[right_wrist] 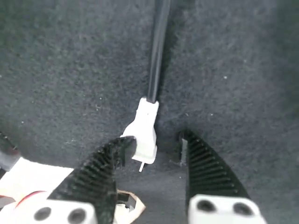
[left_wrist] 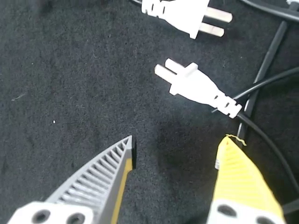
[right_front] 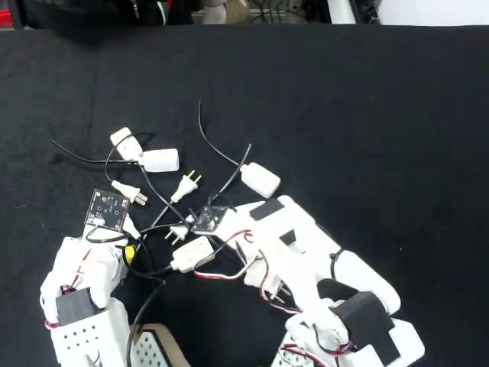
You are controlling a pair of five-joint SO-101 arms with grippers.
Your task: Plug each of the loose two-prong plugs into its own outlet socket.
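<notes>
The table (right_front: 367,99) is covered in matte black, felt-like cloth. At its near left lies a tangle of thin black cords (right_front: 201,118) and white plastic pieces.

The left pincer (left_wrist: 175,142) hangs spread over bare cloth, with one ribbed grey finger and one yellow, pinching nothing. Just beyond its tips lies a flat plug (left_wrist: 196,86), moulded white, with two blunt prongs and a ridged neck that runs into a black cord. Farther on is a second plug (left_wrist: 180,13) with pale prongs.

The right pincer (right_wrist: 155,138) has black ribbed fingers spread around a small plug (right_wrist: 145,133). The plug's tapered white body sits close against one finger and apart from the other, and its smooth cord (right_wrist: 158,46) runs straight away.

A rounded white left socket (right_front: 160,160) lies at the far left of the tangle, and a right socket (right_front: 260,180) lies at its right.
</notes>
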